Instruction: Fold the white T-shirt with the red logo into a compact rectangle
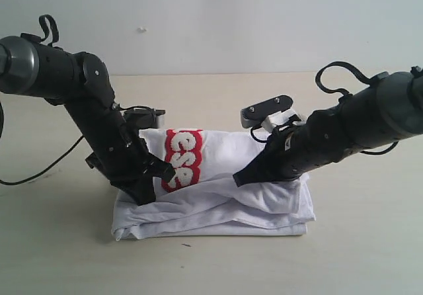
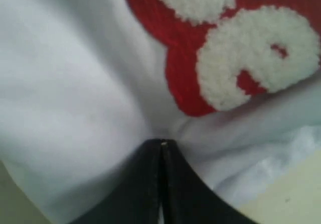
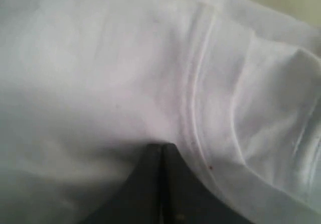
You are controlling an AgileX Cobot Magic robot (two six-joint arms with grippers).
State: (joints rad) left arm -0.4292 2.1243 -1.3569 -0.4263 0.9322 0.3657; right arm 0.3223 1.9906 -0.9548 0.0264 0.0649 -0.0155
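Exterior view: the white T-shirt (image 1: 218, 209) lay partly folded in a rumpled, layered heap on the pale table (image 1: 357, 255), roughly mid-scene, between the two arms. The red logo (image 1: 183, 159) was turned on end on the upper layer, toward the left side of the heap, with only some of its white letters showing. The left gripper (image 1: 151, 188) was down on the left part of the shirt, just beside the logo; the right gripper (image 1: 239, 179) had its tip on the cloth right of centre, well apart from the logo. Left wrist view: fingers pressed together with no gap, tips against white cloth close below the rounded end of the patch, creases running in toward the tips. Could not tell whether a fold was nipped between them. Right wrist view: fingers likewise pressed together, tips against plain white cloth beside a stitched seam (image 3: 193, 93). No cloth seen between them; whether any was caught, could not tell.
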